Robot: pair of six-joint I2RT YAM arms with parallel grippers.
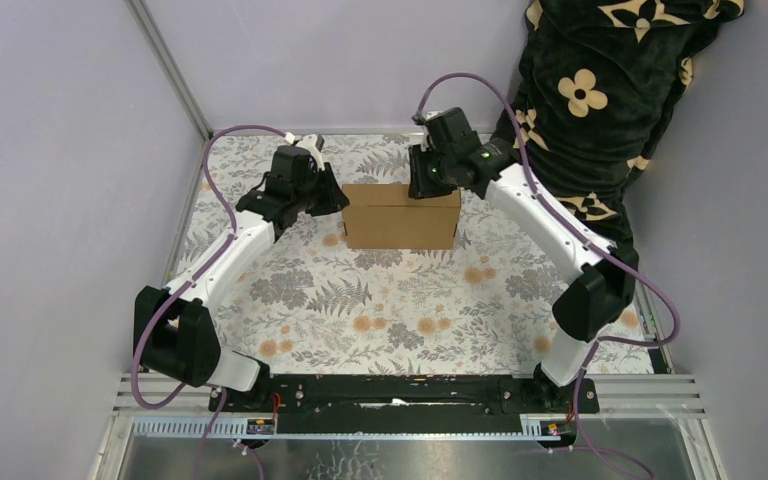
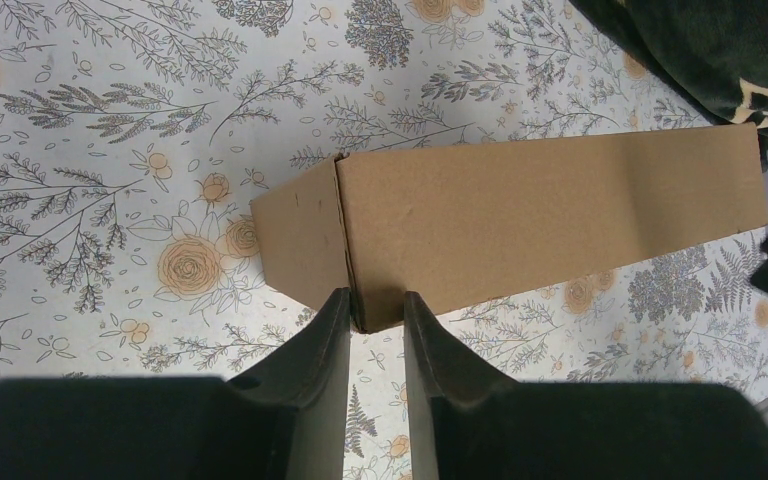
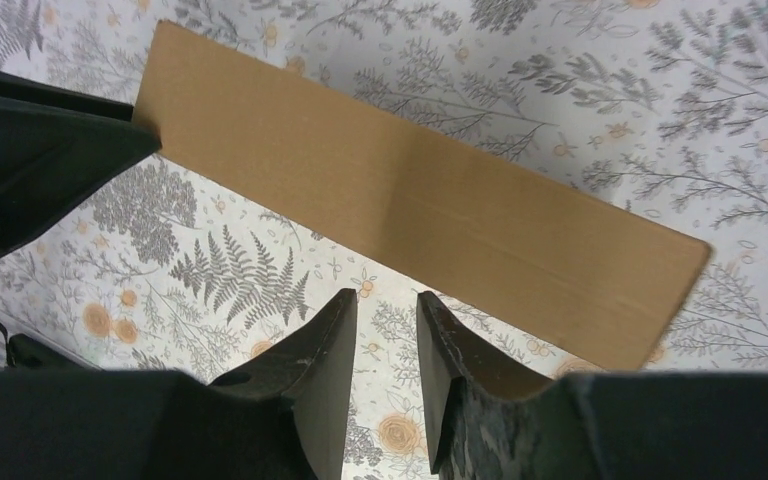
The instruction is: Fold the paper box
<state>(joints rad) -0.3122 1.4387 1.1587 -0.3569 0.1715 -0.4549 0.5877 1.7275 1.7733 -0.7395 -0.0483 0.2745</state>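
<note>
the paper box (image 1: 401,215) stands on the flowered tablecloth (image 1: 360,310), in the far half of the table and about in the middle between the two arms; it shows as a closed brown block, with its long side across the table; a fold line runs along its front face.

the left gripper (image 1: 332,198) is at the left end of the box; in the left wrist view its fingers (image 2: 332,335) stand a little apart with a narrow gap, and the near corner of the box (image 2: 550,220) shows in this gap, at the edge where the short end face meets the long face; i cannot tell if the fingers press on the cardboard or only stand around it.

the right gripper (image 1: 422,185) is over the far edge of the box, toward its right end; in the right wrist view its fingers (image 3: 332,340) are apart, only tablecloth is seen between them, and the box (image 3: 410,215) lies beyond the tips; so this hand is released and holds nothing.

a dark cloth with beige flowers (image 1: 600,90) hangs at the far right corner.
</note>
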